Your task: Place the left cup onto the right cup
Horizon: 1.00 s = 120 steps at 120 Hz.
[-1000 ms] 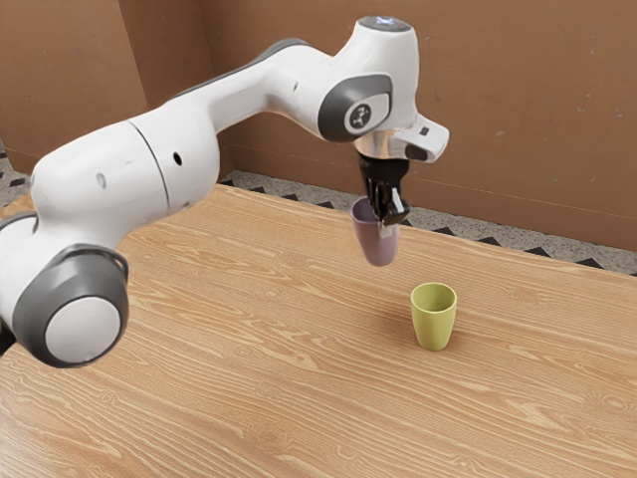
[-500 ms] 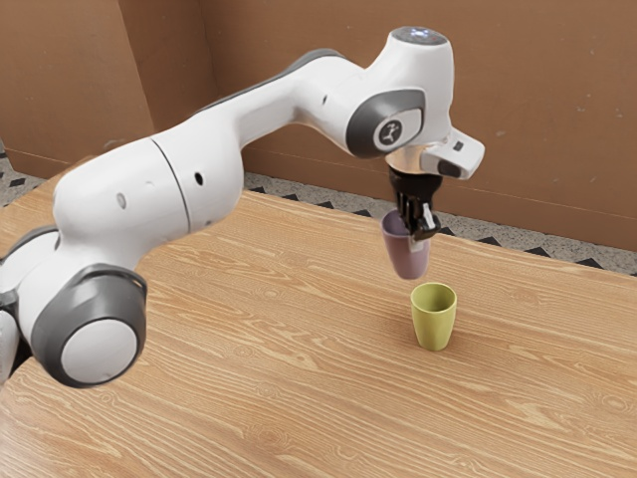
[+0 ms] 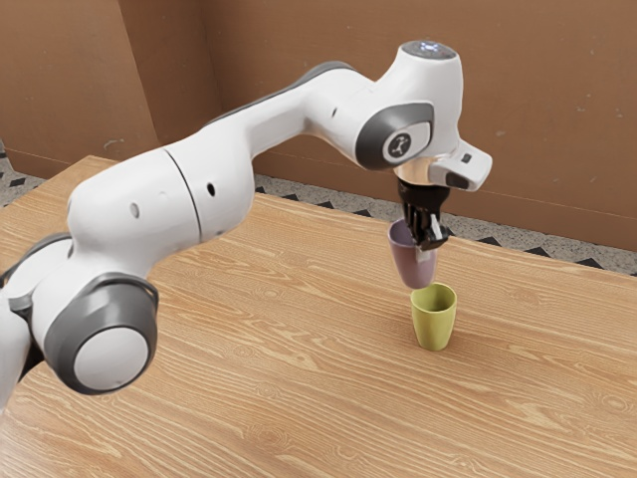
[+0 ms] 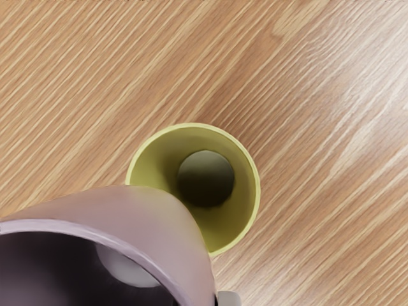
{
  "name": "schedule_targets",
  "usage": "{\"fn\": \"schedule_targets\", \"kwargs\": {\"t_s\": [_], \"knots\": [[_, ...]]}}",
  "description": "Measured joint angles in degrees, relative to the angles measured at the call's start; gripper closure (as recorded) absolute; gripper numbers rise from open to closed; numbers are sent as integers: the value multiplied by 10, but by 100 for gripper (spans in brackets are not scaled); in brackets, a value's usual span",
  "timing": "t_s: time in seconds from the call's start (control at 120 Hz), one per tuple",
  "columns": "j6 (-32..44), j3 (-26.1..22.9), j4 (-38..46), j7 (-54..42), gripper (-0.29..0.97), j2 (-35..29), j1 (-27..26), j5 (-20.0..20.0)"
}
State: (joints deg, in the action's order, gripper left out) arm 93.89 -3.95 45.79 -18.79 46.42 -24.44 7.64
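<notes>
The table [image 3: 249,349] is grained light wood with a faint sheen; the purple cup [image 3: 411,261] and green cup [image 3: 434,317] look smooth, matt plastic; the arm shell [image 3: 149,204] is glossy

The standing cup [image 3: 434,317] sits upright on the tabletop [image 3: 249,349], toward the exterior view's right. The held cup [image 3: 412,261] hangs in the air clear of the tabletop, at about 11 o'clock from the standing cup, its base just above that cup's rim. The hand [image 3: 430,237] comes down from 12 o'clock, clasping the held cup's rim at its 3 o'clock side. In the wrist view the held cup [image 4: 115,217] overlaps part of the standing cup's [image 4: 242,191] mouth.
</notes>
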Motion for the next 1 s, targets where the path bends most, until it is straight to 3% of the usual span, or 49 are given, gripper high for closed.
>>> {"fn": "schedule_targets", "kwargs": {"t_s": [1.0], "knots": [[8, -11, -22, 4, 79, 44, -8, -1]]}}
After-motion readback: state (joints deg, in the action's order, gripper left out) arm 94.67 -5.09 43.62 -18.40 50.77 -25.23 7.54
